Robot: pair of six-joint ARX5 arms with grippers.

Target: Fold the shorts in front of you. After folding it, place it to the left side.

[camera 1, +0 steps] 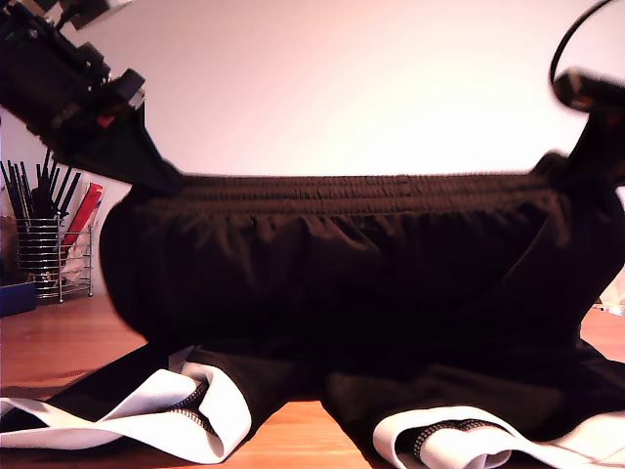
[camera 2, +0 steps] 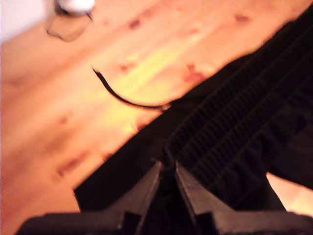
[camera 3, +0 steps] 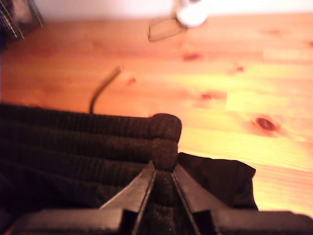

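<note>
Shorts [camera 1: 342, 283] lifted by waistband; my first gripper [camera 2: 167, 169] and my second gripper [camera 3: 164, 169], jaws clamped on it. Fold unfinished, placing left.

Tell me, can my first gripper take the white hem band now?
Probably not. My first gripper is shut on the waistband of the shorts, held up off the table, while the white hem band lies down on it. It would have to let go first.
</note>
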